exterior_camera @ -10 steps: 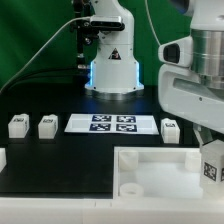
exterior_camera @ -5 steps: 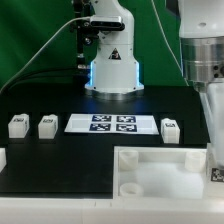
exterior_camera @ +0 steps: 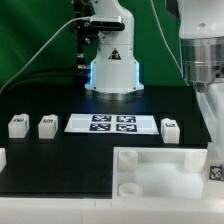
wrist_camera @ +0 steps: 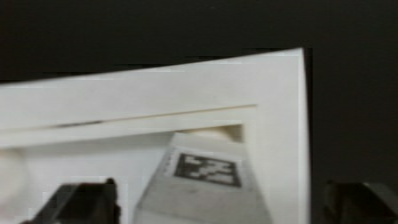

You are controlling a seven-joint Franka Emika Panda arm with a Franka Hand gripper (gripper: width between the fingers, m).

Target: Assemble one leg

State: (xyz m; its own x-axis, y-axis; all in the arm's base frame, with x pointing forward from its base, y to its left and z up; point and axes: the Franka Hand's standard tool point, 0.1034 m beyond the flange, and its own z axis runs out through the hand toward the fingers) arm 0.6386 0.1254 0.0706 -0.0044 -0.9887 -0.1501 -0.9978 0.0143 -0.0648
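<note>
Gripper (wrist_camera: 217,200) is down over the exterior view's right end of the large white square plastic tray-like part with raised rim (exterior_camera: 165,157); the small stubby white plastic leg with a black-and-white square tag (wrist_camera: 208,170) stands upright between the two dark fingers (wrist_camera: 86,203), tag facing the wrist camera; fingers look set apart on either side of it, and whether the pads actually touch it I cannot tell; in the exterior view the same leg (exterior_camera: 215,172) shows only at the frame edge under the wrist, so no help there.

Judgement: leg stands vertical in that corner because the sockets sit at the tray's corners; upright pose suits a straight push or twist into one.

Three more tagged white legs sit on the black table: two (exterior_camera: 17,125) (exterior_camera: 46,126) at the exterior view's left, one (exterior_camera: 170,129) right of the marker board (exterior_camera: 112,123); spaced apart, probably to leave finger room.
</note>
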